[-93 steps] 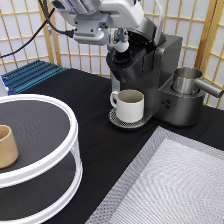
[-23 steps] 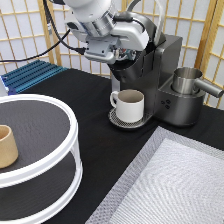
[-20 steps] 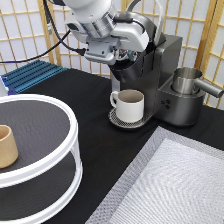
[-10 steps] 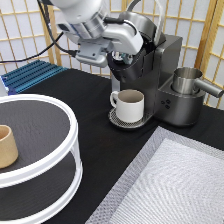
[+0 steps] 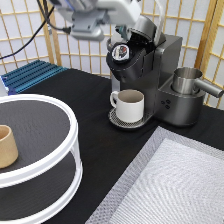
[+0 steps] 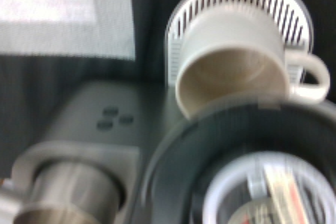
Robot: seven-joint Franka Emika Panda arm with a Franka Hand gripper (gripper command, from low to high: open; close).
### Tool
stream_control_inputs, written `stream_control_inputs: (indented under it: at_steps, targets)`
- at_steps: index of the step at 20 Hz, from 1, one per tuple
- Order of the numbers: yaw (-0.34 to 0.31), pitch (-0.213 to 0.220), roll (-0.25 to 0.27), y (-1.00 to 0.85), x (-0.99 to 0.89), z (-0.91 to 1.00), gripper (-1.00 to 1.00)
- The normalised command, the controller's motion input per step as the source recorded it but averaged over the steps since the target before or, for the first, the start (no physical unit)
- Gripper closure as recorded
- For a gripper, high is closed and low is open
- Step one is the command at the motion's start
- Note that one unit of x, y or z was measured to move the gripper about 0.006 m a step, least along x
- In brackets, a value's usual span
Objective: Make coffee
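At the exterior view's far left, a tan handleless cup (image 5: 7, 146) stands on the upper tier of a round white two-tier stand with dark mesh shelves (image 5: 60, 145), and a blue ribbed rack (image 5: 32, 75) lies behind it at the upper left. Along the top edge, left of centre, the arm's wrist and the gripper (image 5: 117, 11) reach in, mostly cut off by the frame; I cannot tell whether the pincer is released or clenched. The small white coffee pod with a dark printed foil top (image 5: 120, 52) sits in the open brew chamber of the dark grey single-serve coffee machine (image 5: 162, 75), lid raised, just below and slightly right of the pincer, foil face tilted toward the camera. It appears seated, apart from the pincer. Below it a cream-white handled mug (image 5: 130, 105) rests on the drip tray. Further right stands a steel pitcher (image 5: 187, 80).
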Motion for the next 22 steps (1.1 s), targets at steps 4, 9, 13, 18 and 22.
stream_control_inputs:
  at_steps: [4, 9, 13, 18, 22]
  targets:
    - [-0.035, 0.000, -0.088, 0.89, 0.00, 1.00, -1.00]
    - [-0.067, 0.025, -0.122, 0.73, 0.11, 0.99, -1.00]
    - [-0.120, 0.095, -0.209, 0.31, 0.35, 0.51, -1.00]
    - [-0.054, 0.120, -0.344, 0.48, 0.21, 0.00, -1.00]
    - [-0.003, 0.144, -0.327, 0.42, 0.23, 0.09, -1.00]
